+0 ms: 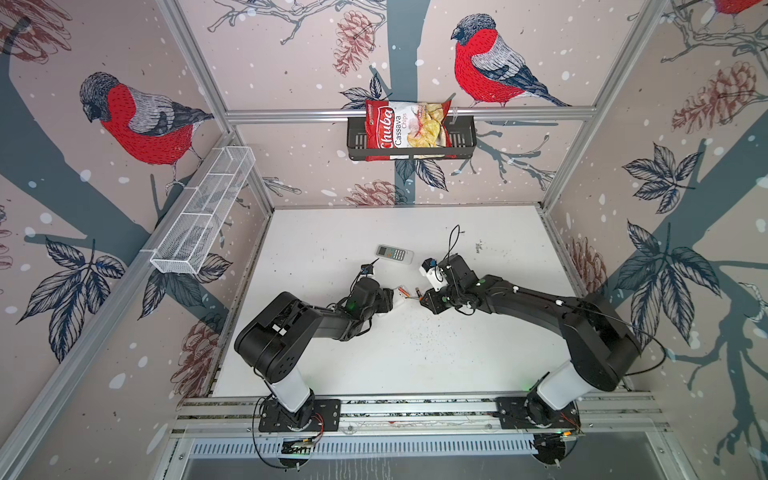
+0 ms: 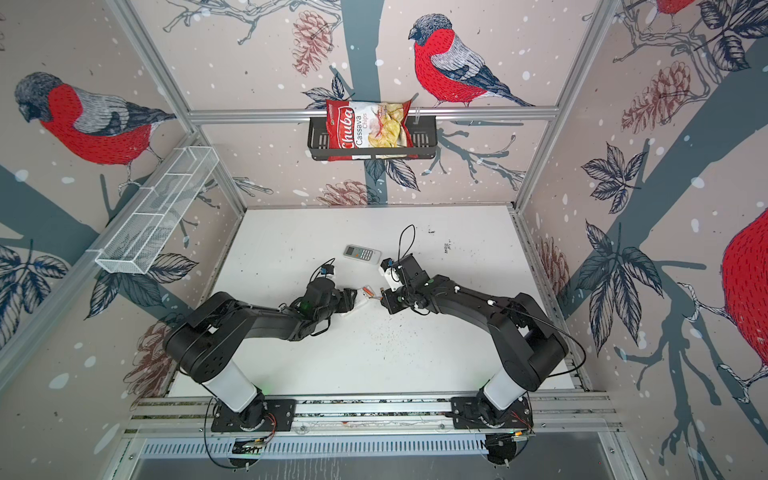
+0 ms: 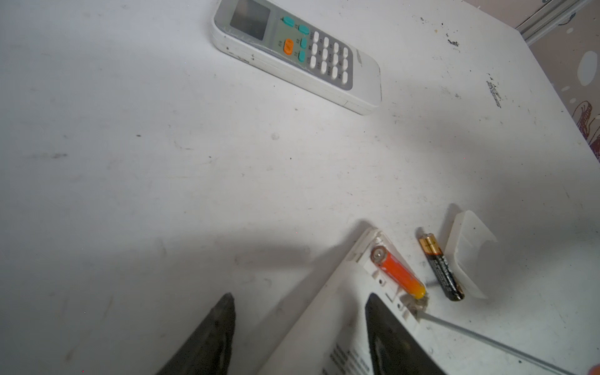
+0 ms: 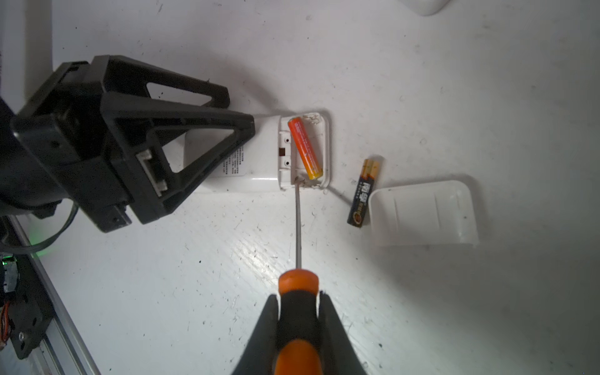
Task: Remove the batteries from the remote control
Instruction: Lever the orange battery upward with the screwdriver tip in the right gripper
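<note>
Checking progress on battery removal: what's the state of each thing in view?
Face-down remote: battery compartment open.
Orange battery: in compartment, askew.
Black battery: out, lying on table.
Battery cover: off, on table.
Screwdriver: gripped, tip at compartment edge.
Right gripper: shut on screwdriver.
Left gripper: open, straddling face-down remote.
Second remote: face up, untouched.

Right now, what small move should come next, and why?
Probably lever the screwdriver, held in the right gripper, up under the orange battery: it lies in the open compartment of the remote with the tip at its yellow end, while the black battery lies out on the table.
</note>
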Robot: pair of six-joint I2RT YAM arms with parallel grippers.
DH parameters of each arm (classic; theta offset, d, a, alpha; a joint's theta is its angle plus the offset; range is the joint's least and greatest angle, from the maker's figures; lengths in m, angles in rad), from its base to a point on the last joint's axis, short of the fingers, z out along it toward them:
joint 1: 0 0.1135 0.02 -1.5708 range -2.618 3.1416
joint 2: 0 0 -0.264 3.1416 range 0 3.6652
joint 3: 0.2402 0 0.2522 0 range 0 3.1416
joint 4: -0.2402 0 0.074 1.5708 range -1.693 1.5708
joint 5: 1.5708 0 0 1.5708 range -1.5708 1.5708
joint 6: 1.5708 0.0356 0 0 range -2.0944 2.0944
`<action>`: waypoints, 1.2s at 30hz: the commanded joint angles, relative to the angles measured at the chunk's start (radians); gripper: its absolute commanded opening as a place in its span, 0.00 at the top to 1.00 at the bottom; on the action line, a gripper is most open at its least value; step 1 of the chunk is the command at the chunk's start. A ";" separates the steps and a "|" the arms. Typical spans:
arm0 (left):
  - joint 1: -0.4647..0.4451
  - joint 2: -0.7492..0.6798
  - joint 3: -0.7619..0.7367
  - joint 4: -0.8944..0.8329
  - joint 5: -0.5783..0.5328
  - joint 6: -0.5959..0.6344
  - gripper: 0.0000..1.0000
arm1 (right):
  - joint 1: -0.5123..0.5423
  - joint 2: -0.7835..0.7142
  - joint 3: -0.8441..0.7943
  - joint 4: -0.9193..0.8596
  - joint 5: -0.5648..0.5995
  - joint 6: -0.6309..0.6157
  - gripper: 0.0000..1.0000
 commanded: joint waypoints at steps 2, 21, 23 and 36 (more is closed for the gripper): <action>-0.003 0.006 -0.010 -0.140 0.067 0.003 0.34 | 0.002 0.020 0.009 0.025 -0.009 0.007 1.00; -0.106 0.035 0.013 -0.253 0.013 0.032 0.36 | 0.002 0.036 0.016 0.033 0.014 0.014 1.00; -0.106 0.045 0.013 -0.248 0.011 0.029 0.39 | 0.002 0.030 0.013 0.034 0.024 0.016 1.00; -0.107 0.043 -0.015 -0.221 0.018 0.020 0.47 | -0.013 0.059 0.063 0.046 0.029 0.020 1.00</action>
